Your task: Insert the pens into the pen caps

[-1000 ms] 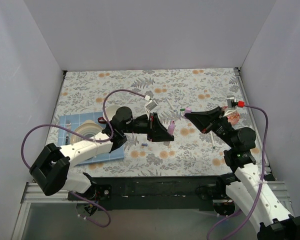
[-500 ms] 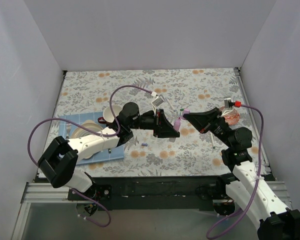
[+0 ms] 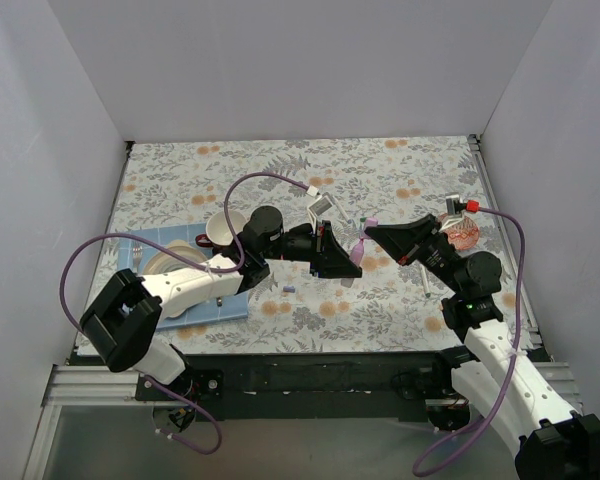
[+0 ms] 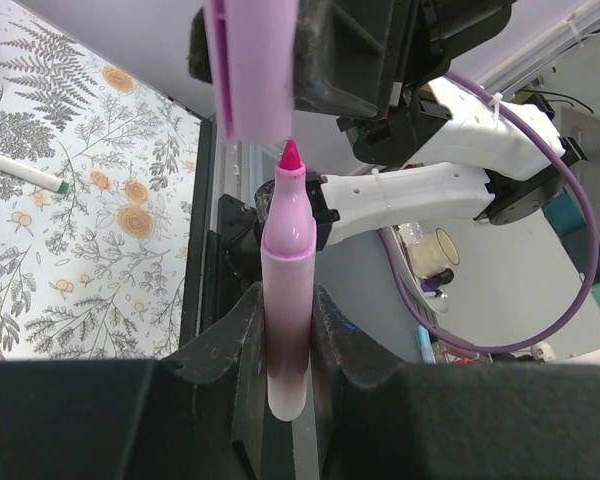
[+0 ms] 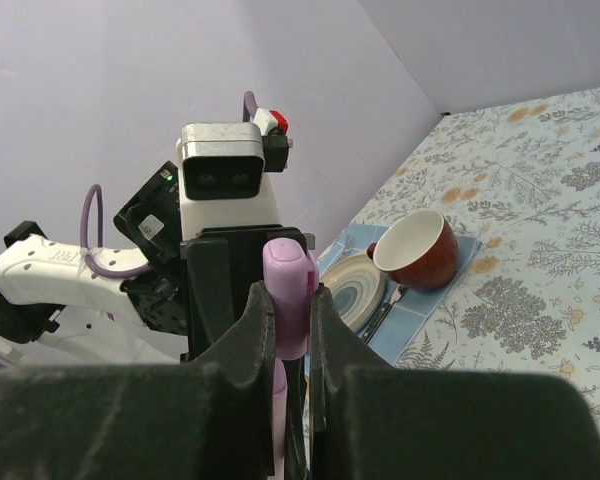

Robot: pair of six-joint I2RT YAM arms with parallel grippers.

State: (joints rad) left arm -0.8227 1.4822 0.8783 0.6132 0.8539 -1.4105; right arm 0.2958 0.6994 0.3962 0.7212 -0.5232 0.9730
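Left end effector pinches pink pen, held in air. Right end effector pinches lilac-pink cap. Pen long axis aims at cap mouth. Tip just short of cap, not in yet, seems off toward cap's edge.

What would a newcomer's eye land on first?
Mid-air over the table, the left fingers clamp a pink pen, its tip just short of the open end of the lilac-pink cap held by the right fingers. A red-brown cup stands on a blue mat at left.
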